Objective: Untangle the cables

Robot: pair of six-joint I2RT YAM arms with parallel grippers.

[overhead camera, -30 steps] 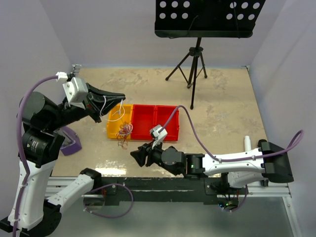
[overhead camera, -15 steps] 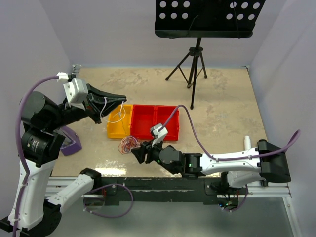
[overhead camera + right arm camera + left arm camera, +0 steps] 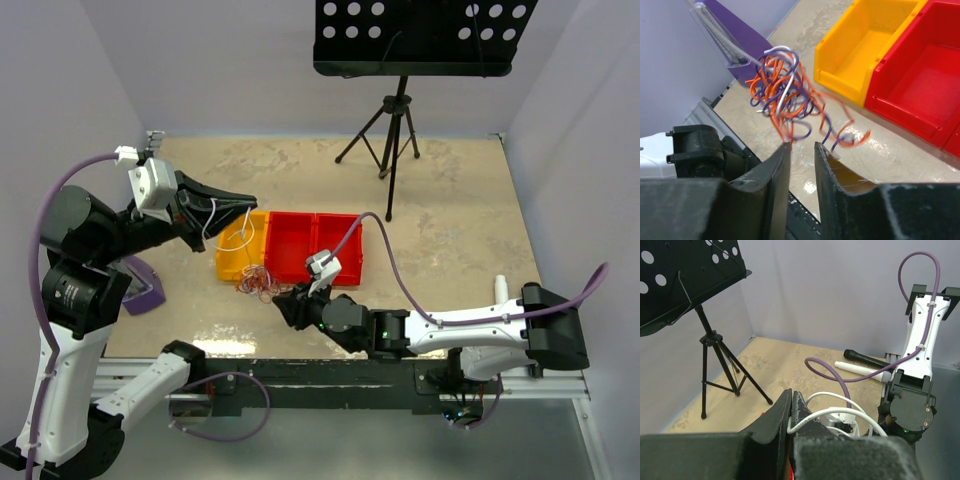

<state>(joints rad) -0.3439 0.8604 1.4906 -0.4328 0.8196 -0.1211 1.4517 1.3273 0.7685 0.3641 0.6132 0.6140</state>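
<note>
Progress looks partial: left gripper (image 3: 791,396) pinches one white cable (image 3: 845,409) clear; right gripper (image 3: 801,146) (grip unclear) meets the remaining tangle (image 3: 782,95).

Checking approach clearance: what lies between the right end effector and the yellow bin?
The cables lie between right end effector and yellow bin; top view shows it.

A robotics lab cell is showing: plain walls (image 3: 200,70) are boxing in a tabletop (image 3: 460,210), two robot arms (image 3: 470,328) sitting bolted along its rail (image 3: 330,385).
</note>
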